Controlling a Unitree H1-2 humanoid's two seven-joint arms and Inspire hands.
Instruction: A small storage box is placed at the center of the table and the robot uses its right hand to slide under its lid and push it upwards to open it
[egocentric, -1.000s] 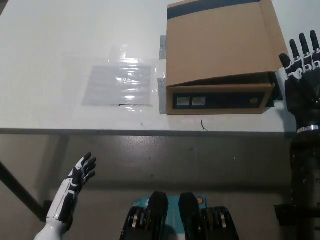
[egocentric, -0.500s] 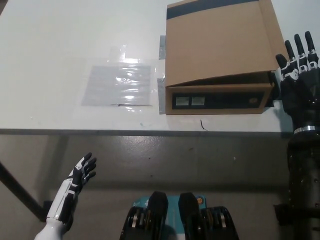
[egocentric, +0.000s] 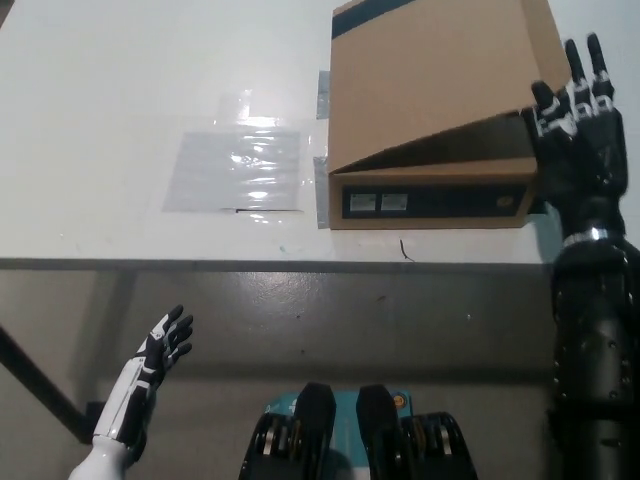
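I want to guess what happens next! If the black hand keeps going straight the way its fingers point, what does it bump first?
Probably nothing new: the right hand points up and away, already against the raised lid of the box. Beyond its fingertips only white table shows, though depth is unclear.

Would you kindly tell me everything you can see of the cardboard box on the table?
The cardboard box is plain brown with a dark band at its far edge and two pale labels on its dark front. Its lid is tilted up, higher on the right, where the black right hand meets its corner. It stands on the white table, right of centre.
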